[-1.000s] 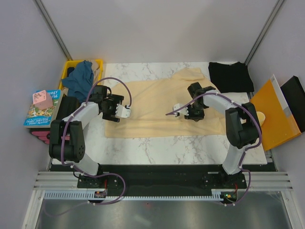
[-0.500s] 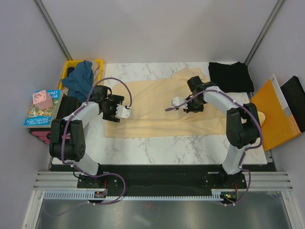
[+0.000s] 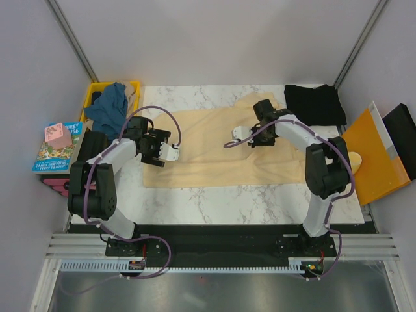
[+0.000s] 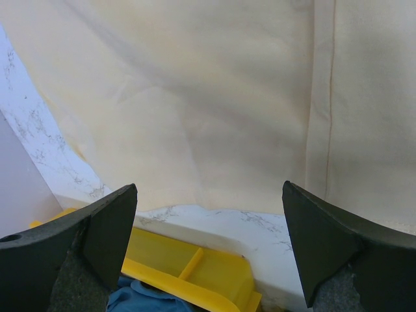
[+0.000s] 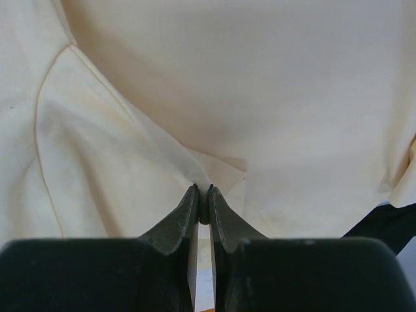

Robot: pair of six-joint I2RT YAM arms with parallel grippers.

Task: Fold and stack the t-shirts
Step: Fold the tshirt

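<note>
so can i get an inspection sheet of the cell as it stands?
Surface: marble tabletop, dry, no debris seen.
Job's things: cream t-shirt spread flat mid-table; black t-shirt folded at the far right corner; teal t-shirt bunched in the yellow crate.
Clutter: orange folder off the right edge; books off the left edge.
Grippers: left gripper open above the cream t-shirt's left edge; right gripper shut, pinching a fold of the cream t-shirt.
Cables: purple cables loop along both arms, no snag seen.
Surroundings: plain walls; metal rails along the walls and front.
</note>
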